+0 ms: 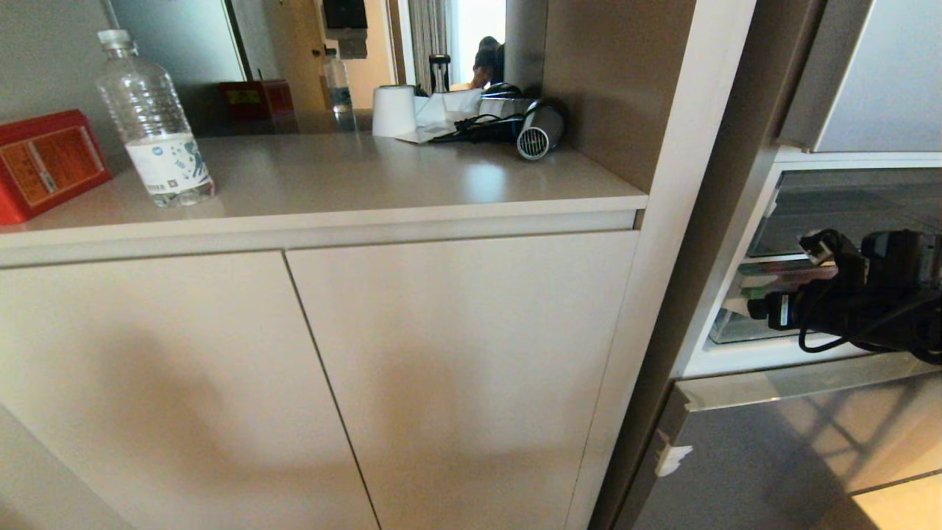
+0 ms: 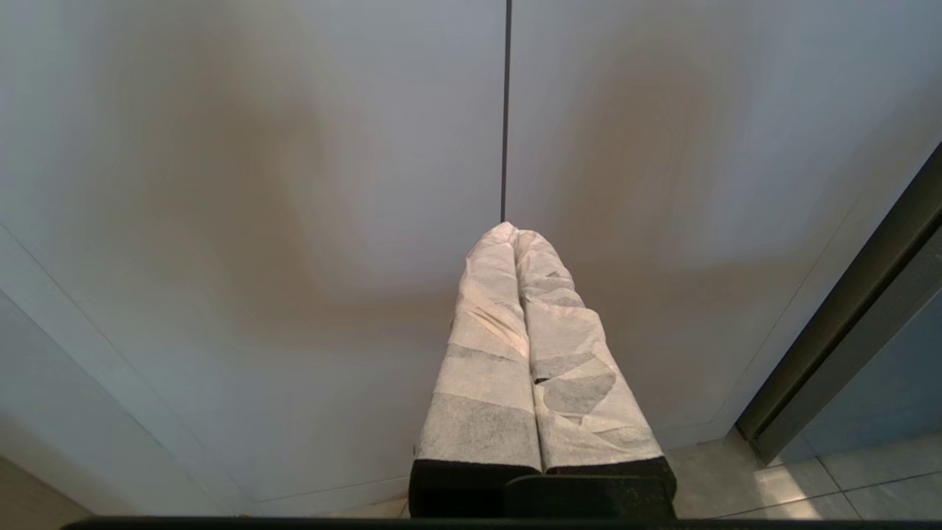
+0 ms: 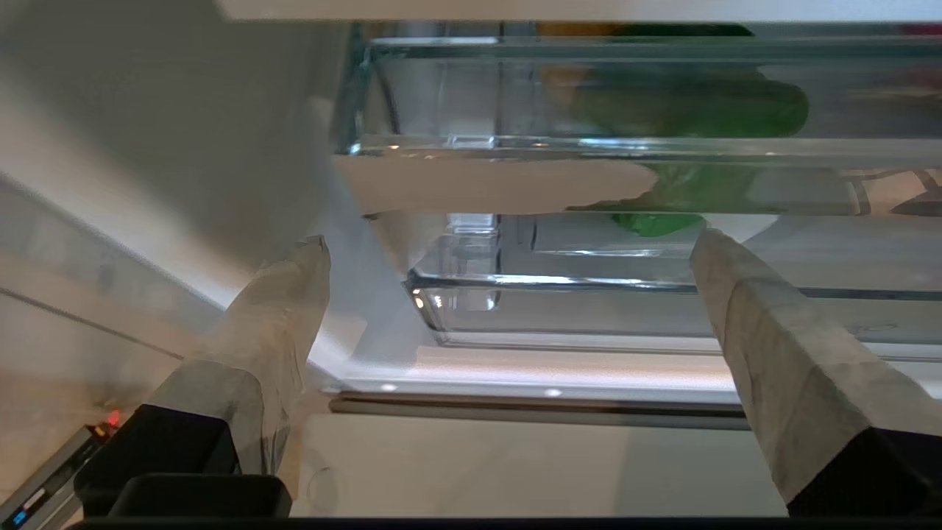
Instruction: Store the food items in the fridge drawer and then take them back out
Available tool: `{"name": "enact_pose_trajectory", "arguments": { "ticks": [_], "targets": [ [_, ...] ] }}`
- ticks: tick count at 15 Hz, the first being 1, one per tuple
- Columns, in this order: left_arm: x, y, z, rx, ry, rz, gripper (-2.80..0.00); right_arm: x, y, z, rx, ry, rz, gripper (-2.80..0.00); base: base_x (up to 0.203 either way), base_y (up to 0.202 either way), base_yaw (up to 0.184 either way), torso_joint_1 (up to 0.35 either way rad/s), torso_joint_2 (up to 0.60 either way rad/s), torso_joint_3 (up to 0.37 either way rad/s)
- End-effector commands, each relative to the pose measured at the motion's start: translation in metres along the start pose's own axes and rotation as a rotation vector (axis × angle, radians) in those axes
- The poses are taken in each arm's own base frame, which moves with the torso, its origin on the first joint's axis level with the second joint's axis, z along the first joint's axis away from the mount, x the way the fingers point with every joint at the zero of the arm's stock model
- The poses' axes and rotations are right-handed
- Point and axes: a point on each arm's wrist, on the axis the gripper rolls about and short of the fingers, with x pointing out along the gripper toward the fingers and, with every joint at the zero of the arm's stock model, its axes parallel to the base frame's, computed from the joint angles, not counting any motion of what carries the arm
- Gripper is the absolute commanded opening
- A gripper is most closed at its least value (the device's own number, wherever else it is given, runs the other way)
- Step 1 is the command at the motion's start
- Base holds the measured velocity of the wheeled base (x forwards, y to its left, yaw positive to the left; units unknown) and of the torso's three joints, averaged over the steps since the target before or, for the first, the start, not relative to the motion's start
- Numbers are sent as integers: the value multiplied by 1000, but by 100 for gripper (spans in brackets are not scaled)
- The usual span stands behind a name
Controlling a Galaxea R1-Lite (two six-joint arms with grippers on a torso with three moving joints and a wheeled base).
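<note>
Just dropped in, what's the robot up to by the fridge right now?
The right gripper is open and empty, aimed at the clear fridge drawer. Something green, probably the bell pepper, shows through the drawer's wall; the potato can't be made out. In the head view the right arm is at the open fridge compartment. The left gripper is shut and parked in front of the cabinet doors, holding nothing.

Clear glossy plastic fridge drawer [image 3: 589, 294] (smooth); matt cabinet doors [image 1: 456, 368].
</note>
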Motion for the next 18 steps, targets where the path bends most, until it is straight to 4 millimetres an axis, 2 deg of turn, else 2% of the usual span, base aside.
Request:
{"name": "enact_pose_trajectory", "arguments": {
  "ticks": [1,11,18],
  "targets": [
    [0,0,0,0,1,0,-280,5,0,-1,-1,1,7,0,0,0,0,0,0,0],
    [0,0,0,0,0,0,-280,3,-1,1,1,-6,2,0,0,0,0,0,0,0],
    [0,0,0,0,1,0,-280,-6,-1,3,5,-11,-6,0,0,0,0,0,0,0]
  ]
}}
